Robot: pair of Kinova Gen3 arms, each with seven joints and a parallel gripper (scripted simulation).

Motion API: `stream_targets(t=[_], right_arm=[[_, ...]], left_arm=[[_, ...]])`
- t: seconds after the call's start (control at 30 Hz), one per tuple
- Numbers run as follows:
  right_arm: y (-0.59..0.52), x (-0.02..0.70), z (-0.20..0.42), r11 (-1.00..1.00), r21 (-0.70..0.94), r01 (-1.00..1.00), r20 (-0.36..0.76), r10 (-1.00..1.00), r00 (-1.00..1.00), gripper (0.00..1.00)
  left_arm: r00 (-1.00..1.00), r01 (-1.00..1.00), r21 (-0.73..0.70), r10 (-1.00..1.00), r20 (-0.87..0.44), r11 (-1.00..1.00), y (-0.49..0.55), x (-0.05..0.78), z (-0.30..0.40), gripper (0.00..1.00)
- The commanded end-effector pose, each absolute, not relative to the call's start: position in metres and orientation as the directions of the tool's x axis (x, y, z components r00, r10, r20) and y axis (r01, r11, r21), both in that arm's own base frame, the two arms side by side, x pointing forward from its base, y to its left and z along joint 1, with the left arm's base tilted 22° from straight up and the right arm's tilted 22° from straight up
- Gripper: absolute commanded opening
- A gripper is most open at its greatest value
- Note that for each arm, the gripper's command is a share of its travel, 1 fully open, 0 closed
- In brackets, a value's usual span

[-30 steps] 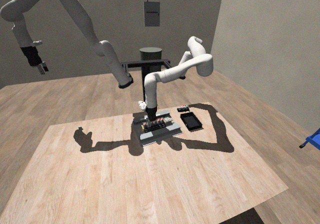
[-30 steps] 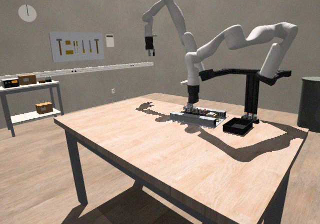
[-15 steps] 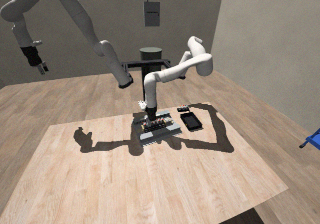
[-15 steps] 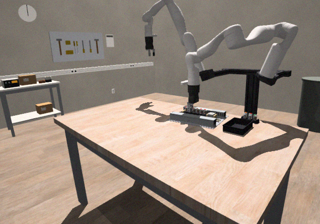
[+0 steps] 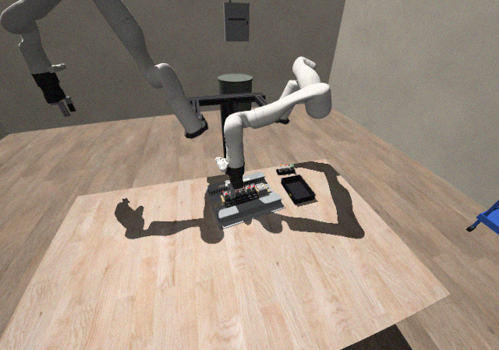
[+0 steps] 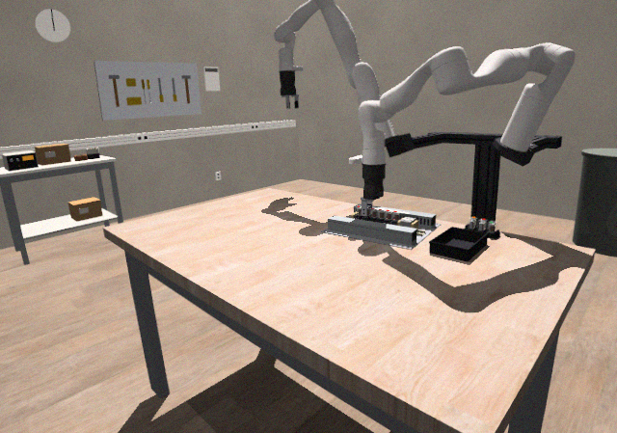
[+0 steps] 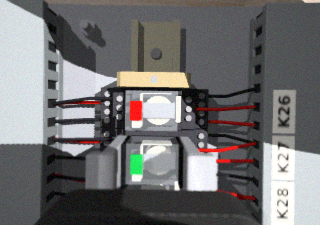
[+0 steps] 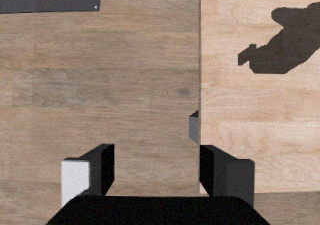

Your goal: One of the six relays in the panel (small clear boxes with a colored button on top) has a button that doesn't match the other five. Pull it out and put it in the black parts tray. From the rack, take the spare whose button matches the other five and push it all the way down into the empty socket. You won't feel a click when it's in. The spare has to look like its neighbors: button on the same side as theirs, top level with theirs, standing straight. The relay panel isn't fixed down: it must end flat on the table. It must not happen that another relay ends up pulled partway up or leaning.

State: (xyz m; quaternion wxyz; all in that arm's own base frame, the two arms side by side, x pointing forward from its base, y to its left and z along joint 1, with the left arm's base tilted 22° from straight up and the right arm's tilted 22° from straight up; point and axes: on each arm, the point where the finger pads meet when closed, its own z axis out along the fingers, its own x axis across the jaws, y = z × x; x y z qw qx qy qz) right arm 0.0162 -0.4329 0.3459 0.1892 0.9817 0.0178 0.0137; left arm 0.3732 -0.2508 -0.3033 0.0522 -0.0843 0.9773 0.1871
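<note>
My left gripper is shut on the green-button relay, in the row beside label K27. Whether its base is raised in the socket is hidden. The neighbouring red-button relay sits at K26, button on the same side. More red-button relays stand along the relay panel. The black parts tray shows no relay inside. The rack holds spares with orange, red and green buttons. My right gripper is open and empty, high off the table.
Grey wire ducts flank the relay row, with red and black wires running to the sockets. A tan end block stands beyond the K26 relay. The tray and rack stand beside the panel. The right arm hangs beyond the table's edge.
</note>
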Motion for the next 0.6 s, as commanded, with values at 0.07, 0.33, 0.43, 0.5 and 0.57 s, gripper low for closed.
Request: stream_targets(t=[0.07,0.33,0.43,0.5,0.57], right_arm=[[-0.433,0.0162,0.3465,-0.927,0.373,0.03,0.021,0.04,0.999,1.0],[-0.433,0.0162,0.3465,-0.927,0.373,0.03,0.021,0.04,0.999,1.0],[-0.433,0.0162,0.3465,-0.927,0.373,0.03,0.021,0.04,0.999,1.0],[-0.433,0.0162,0.3465,-0.927,0.373,0.03,0.021,0.04,0.999,1.0],[-0.433,0.0162,0.3465,-0.927,0.373,0.03,0.021,0.04,0.999,1.0]], left_arm=[[-0.98,-0.184,0.355,-0.142,-0.141,0.916,-0.252,0.3738,-0.3023,0.0],[-0.98,-0.184,0.355,-0.142,-0.141,0.916,-0.252,0.3738,-0.3023,0.0],[-0.98,-0.184,0.355,-0.144,-0.138,0.916,-0.252,0.3739,-0.3023,0.0],[-0.98,-0.184,0.355,-0.144,-0.136,0.916,-0.252,0.3739,-0.3022,0.0],[-0.98,-0.184,0.355,-0.145,-0.134,0.916,-0.252,0.374,-0.3022,0.0]])
